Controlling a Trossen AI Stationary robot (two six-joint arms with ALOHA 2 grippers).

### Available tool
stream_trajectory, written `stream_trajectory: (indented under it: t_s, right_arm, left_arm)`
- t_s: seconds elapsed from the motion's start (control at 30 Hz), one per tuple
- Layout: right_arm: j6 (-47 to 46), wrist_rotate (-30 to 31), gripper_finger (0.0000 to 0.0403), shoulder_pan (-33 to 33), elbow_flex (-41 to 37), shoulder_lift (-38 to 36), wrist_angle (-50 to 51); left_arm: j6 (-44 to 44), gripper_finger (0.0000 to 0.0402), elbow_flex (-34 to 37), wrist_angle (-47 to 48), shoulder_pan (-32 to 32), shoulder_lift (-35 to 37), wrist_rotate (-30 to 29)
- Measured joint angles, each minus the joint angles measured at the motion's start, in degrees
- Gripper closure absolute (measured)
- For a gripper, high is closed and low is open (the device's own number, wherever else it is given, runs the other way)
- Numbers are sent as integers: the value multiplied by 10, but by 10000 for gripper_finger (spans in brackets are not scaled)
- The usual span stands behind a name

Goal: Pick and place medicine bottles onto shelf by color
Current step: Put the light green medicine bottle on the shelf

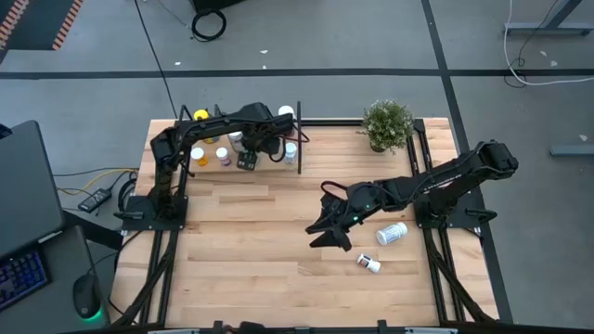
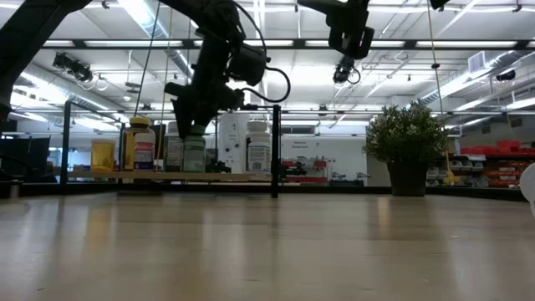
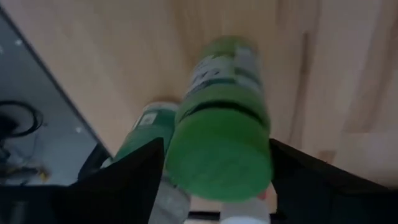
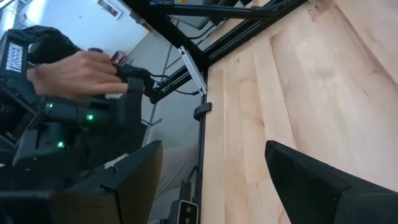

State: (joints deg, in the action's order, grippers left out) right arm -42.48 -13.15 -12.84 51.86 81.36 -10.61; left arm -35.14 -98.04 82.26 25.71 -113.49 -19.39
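The step in hand looks like the set-down of a green bottle point(image 3: 221, 124) on the shelf point(image 1: 181, 178), at about 11 o'clock on the table in the high view. The left gripper point(image 1: 249, 148) hangs over the shelf's right half with that bottle between its fingers point(image 3: 121, 177). In the left wrist view the green cap fills the gap and the fingers flank it closely on both sides; I cannot tell whether they press it or have just let go. The bottle stands upright, its long axis vertical, cap toward the wrist camera and base on the pale board. Just beside it stands a second green-labelled bottle point(image 3: 146, 124), also upright.

In the low view a yellow-capped amber bottle point(image 2: 139, 144) stands at the shelf's left end and a white bottle point(image 2: 258, 144) near the right post.

My judgement is that the next move calls for the left fingers to part fully and the arm to rise straight up, so the neighbour is not clipped.

The right gripper point(image 1: 327, 225) waits high near 4 o'clock, jaws spread wide and holding nothing. 2 white bottles remain unplaced: one point(image 1: 392, 232) lies on its side, long axis roughly 2 to 8 o'clock, and a smaller one point(image 1: 369, 263) lies just below it.
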Motion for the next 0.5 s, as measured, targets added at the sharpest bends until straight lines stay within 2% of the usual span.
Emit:
stream_trajectory:
  t_s: [0.17, 0.37, 0.5]
  right_arm:
    - [0, 0, 112, -7, 0, 0, 0]
    - [1, 1, 112, -8, 0, 0, 2]
    - [-30, 34, 112, -6, 0, 0, 40]
  left_arm:
    - [4, 98, 0, 22, 1, 0, -42]
    - [49, 81, -20, 44, 0, 3, -48]
    - [93, 70, -60, 79, -14, 3, -49]
